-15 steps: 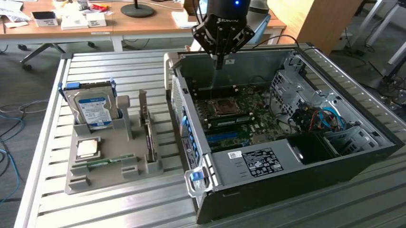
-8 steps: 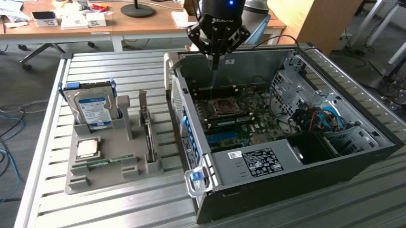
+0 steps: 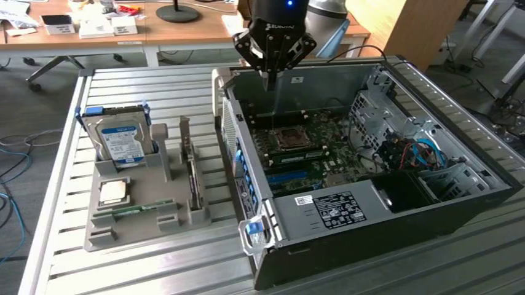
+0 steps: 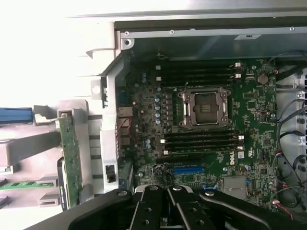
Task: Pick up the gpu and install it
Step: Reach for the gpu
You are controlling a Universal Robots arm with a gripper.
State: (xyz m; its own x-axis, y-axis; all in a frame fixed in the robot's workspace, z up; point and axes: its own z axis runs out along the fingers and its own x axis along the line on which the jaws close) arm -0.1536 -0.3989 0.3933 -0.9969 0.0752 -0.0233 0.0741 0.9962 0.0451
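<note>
Above the open case (image 3: 369,246) the tool (image 3: 269,80) hangs closed on nothing, gpu (image 4: 70,163) upright in the holder (image 3: 123,230).

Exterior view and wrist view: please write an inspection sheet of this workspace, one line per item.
surface: slatted metal table, carrying a grey plastic holder and an open black computer case.
job's things: gpu, thin green card with silver bracket, standing upright in the holder, not installed.
clutter: silver hard drive with blue-white label, square processor chip, both in the holder.
grippers: black gripper shut, empty, above the case.
cables: blue and red cables inside the case.
surroundings: wooden desk with small white boxes.
</note>
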